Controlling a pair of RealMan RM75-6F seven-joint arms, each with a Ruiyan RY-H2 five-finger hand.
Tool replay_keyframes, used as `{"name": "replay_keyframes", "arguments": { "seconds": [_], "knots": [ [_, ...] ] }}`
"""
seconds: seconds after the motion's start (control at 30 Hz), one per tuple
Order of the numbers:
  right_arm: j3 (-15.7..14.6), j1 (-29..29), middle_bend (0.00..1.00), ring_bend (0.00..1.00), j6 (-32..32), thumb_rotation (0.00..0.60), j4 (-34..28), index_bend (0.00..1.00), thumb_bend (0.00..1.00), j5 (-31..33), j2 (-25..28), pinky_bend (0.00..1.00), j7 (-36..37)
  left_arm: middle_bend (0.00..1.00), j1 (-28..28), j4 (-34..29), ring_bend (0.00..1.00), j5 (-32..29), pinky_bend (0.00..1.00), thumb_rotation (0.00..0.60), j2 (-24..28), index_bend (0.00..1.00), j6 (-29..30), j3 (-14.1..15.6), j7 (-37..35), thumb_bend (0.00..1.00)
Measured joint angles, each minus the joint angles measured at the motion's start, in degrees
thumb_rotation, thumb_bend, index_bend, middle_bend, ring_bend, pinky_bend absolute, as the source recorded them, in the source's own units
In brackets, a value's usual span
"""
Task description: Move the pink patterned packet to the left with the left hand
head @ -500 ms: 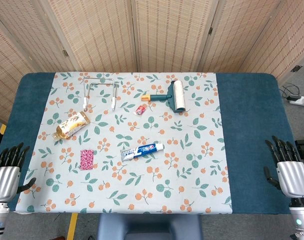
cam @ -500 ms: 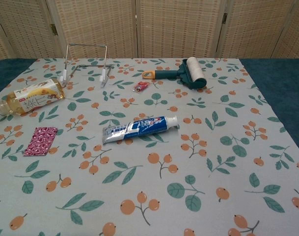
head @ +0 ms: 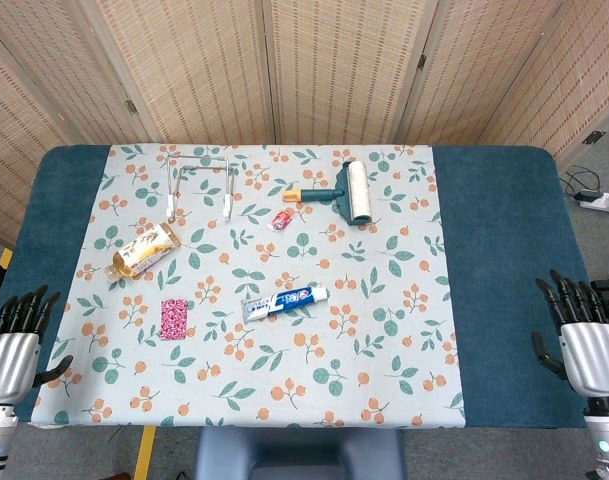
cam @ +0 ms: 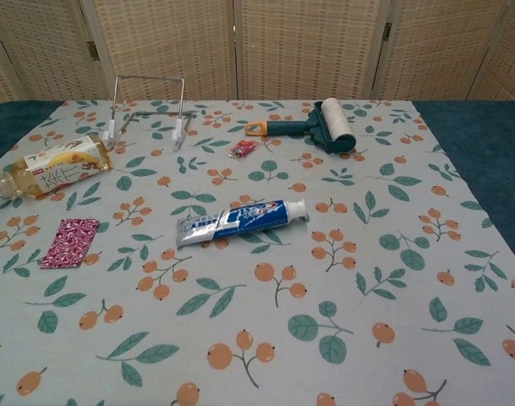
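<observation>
Bamboo screen behind, counter in blue cloth with a floral runner; both hands idle at the near corners.
Pink patterned packet lies flat on the runner, near-left area, untouched. It sits between the bottle (farther back, lying on its side) and the near edge, with the toothpaste tube to its right. Left hand is at the near-left corner, off the runner, well apart from the packet and to its left; fingers spread, grasping nothing. Right hand is at the near-right corner, fingers spread, also empty. Farther back: wire stand, lint roller, small red wrapper. Chest view shows the packet but neither hand.
</observation>
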Motion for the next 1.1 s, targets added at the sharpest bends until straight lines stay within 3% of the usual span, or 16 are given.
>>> {"name": "replay_keyframes", "arguments": {
  "seconds": [0.3,0.47,0.6,0.83,1.0,1.1],
  "knots": [
    [0.1,0.1,0.0,0.0,-0.1,0.6,-0.7,0.0,0.5,-0.2,0.9,0.0,0.2,0.0,-1.6,0.3,0.01,0.3,0.0,0.6,0.1,0.13,-1.7,-0.7,-1.5,0.26],
    [0.2,0.1,0.0,0.0,0.1,0.6,-0.7,0.0,0.5,0.0,0.6,0.0,-0.4,0.03,-4.2,0.5,0.04,1.9,0.0,0.6,0.2,0.18,-4.3,-1.0,-3.4,0.32],
    [0.2,-0.1,0.0,0.0,0.3,0.6,-0.4,0.0,0.5,0.2,0.3,0.0,-0.2,0.03,-6.4,0.7,0.03,2.5,0.0,0.6,0.2,0.22,-7.4,-1.1,-4.0,0.41],
    [0.4,-0.2,0.0,0.0,0.4,0.6,-0.4,0.0,0.5,0.4,0.5,0.0,0.0,0.02,-10.8,-0.4,0.0,1.2,0.0,0.6,0.8,0.25,-15.9,-1.2,-6.5,0.7],
    [0.3,-0.2,0.0,0.0,0.2,0.6,0.0,0.0,0.49,0.4,0.4,0.0,0.4,0.0,-14.8,-1.2,0.0,-1.3,0.0,0.599,0.5,0.26,-22.5,-1.4,-6.2,0.74],
    [0.4,-0.2,0.0,0.0,0.1,0.6,0.2,0.0,0.49,0.4,0.4,0.0,0.5,0.0,-16.1,-1.0,0.0,-2.5,0.0,0.56,-0.9,0.26,-24.3,-1.3,-3.8,0.75]
  ]
}}
